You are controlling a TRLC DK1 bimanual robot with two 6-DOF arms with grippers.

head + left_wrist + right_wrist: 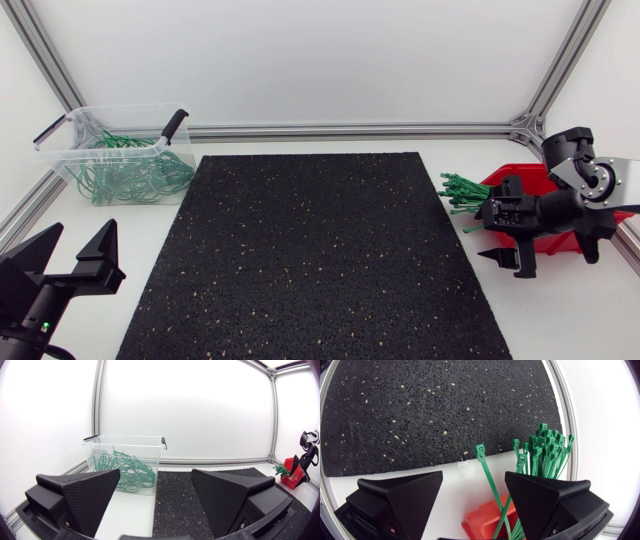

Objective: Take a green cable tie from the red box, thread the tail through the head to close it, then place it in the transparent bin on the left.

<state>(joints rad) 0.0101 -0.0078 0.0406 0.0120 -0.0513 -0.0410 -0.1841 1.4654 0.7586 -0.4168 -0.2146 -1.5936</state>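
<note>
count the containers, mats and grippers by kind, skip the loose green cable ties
transparent plastic bin with black handles: 1
red plastic box: 1
black speckled rubber mat: 1
matte black wedge-fingered grippers: 2, left gripper and right gripper
total: 5

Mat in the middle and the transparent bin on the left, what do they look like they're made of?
The mat looks like bonded rubber crumb, matte black: a coarse, grainy surface with pale flecks. The transparent bin is probably clear, glossy hard plastic: the green cable ties show through its walls.
</note>
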